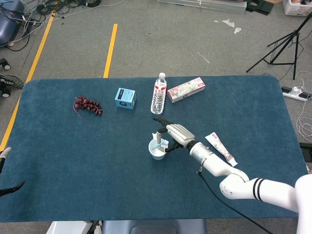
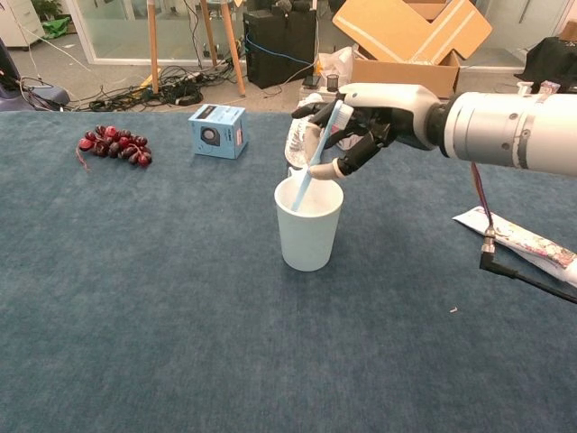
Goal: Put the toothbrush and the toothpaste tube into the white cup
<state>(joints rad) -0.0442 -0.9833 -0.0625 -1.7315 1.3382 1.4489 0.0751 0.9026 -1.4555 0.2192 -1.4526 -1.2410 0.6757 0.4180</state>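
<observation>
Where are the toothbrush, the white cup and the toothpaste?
toothbrush [image 2: 317, 155]: chest view, middle of the handle.
white cup [image 2: 309, 236]: chest view, front wall.
toothpaste [image 1: 221, 148]: head view, middle of the tube.

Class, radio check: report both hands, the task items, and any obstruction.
Right hand holds toothbrush, lower end inside white cup. Left hand barely in view. Toothpaste tube lies on table. No obstruction seen.

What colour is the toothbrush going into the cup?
Light blue, with a white head; the toothbrush shows best in the chest view.
</observation>
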